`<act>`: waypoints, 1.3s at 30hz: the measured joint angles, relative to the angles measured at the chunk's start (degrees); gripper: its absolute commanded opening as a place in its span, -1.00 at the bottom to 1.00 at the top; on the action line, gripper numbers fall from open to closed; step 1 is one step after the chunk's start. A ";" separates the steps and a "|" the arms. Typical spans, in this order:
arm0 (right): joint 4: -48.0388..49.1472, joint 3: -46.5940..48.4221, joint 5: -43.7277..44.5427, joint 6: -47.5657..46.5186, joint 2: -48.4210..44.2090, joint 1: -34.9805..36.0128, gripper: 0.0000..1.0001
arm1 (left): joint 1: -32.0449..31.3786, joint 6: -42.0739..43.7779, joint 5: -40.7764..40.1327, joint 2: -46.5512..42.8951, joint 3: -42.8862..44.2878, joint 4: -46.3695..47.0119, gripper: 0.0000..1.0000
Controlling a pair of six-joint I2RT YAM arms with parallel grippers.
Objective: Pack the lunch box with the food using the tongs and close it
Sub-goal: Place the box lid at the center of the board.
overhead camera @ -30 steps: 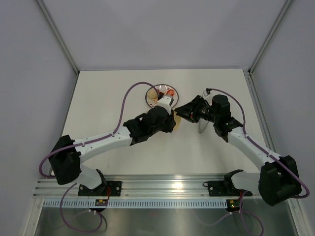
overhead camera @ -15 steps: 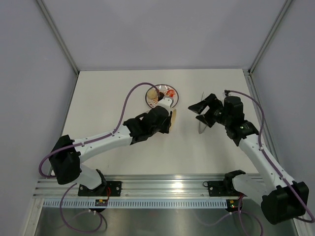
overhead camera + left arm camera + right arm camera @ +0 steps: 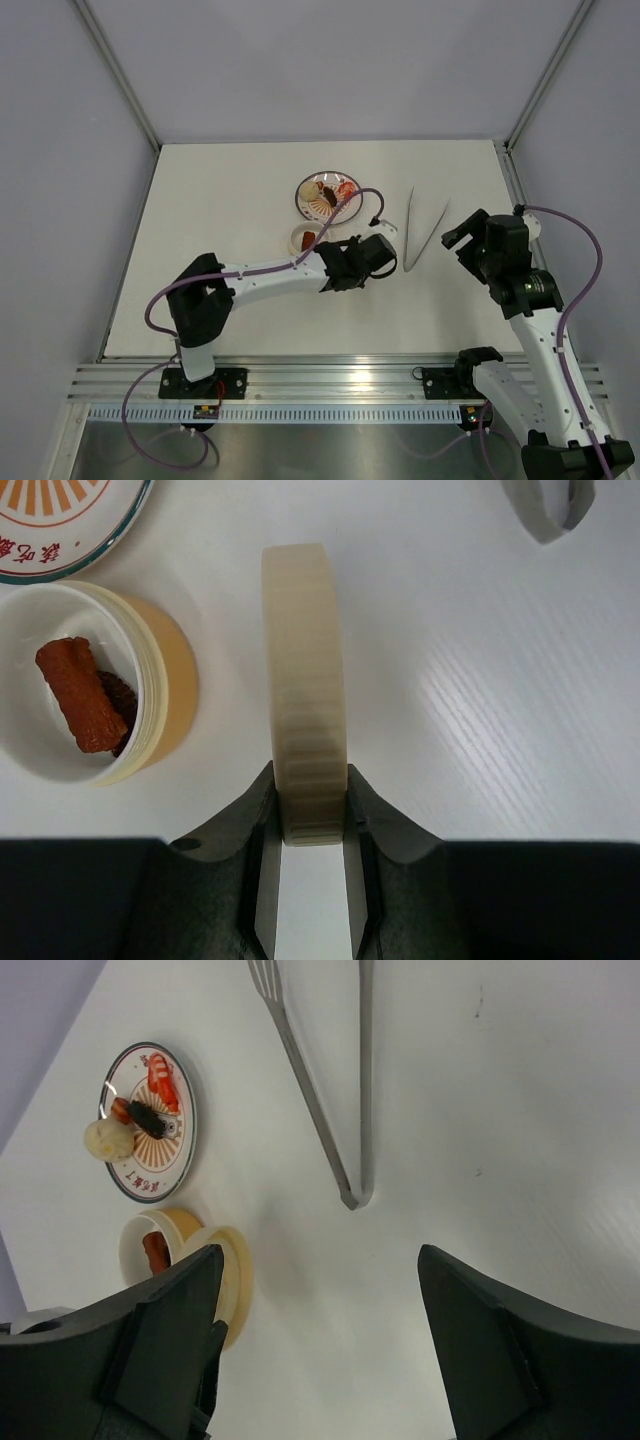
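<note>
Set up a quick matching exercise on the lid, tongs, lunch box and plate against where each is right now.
Things:
1. lid
2. tongs
3. lunch box
4. plate

States:
A. lying loose on the table, in no gripper
B. open, with a red-brown piece inside
C. pinched on edge in the left gripper
D. bears a pale round slice among other bits

Pairs: 1-C, 2-A, 3-B, 4-D
</note>
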 measured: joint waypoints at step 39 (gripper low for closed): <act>-3.85 0.02 4.37 -1.73 -2.38 0.00 0.79 | -11.54 5.66 -19.04 14.03 5.84 -10.71 0.62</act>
